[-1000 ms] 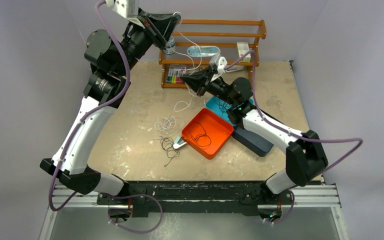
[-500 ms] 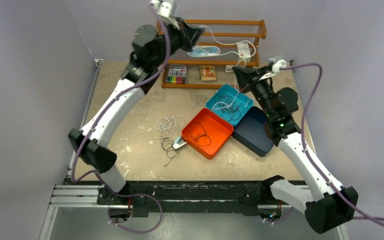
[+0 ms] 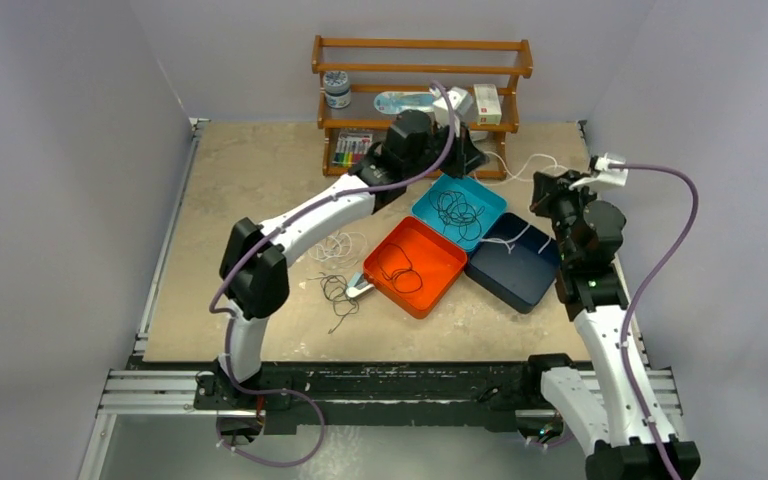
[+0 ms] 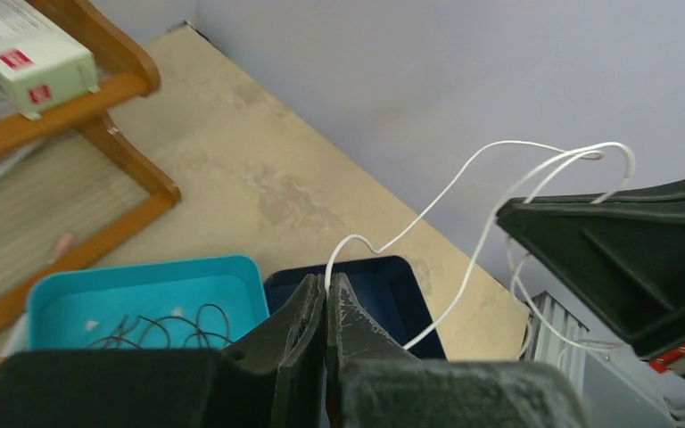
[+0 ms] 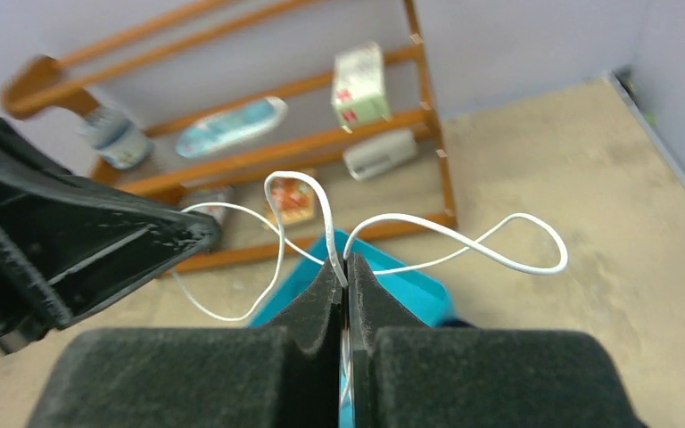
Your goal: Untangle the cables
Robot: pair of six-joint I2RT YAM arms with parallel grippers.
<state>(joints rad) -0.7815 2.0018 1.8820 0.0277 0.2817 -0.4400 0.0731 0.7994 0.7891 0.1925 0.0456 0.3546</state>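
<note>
Overhead, two robot arms share one white cable [image 5: 290, 174] above and behind an orange tray [image 3: 438, 256]: the left gripper [image 4: 327, 287] has its fingers pressed together on the wire, and the right gripper [image 5: 344, 267], off to the orange tray's far right, is pinched closed on the same wire, which loops through the air between them while a strand trails down toward the dark blue tray [image 3: 505, 278]. Three trays sit in a cluster, the teal tray [image 3: 426, 211] touching the orange tray's far side and the dark blue one against its right side. Four other lots of cable show: a black loop [image 3: 400, 272] inside the orange tray, a black tangle [image 3: 457, 208] in the teal tray, a white bundle [image 3: 335, 245] on the table just left of the orange tray, and a black strand [image 3: 338, 292] on the table off its near-left corner. One wooden rack [image 3: 420, 45] stands behind the orange tray against the back wall, holding a jar [image 3: 337, 88], a blue-and-white packet [image 3: 405, 102], a small box [image 3: 487, 102] and a set of markers [image 3: 352, 150]. Everything rests on a scuffed tan table [image 3: 260, 200], enclosed by plain lilac-grey walls [image 3: 80, 120], with a metal rail [image 3: 160, 390] at the edge nearer than the orange tray, where both arms are bolted.
</note>
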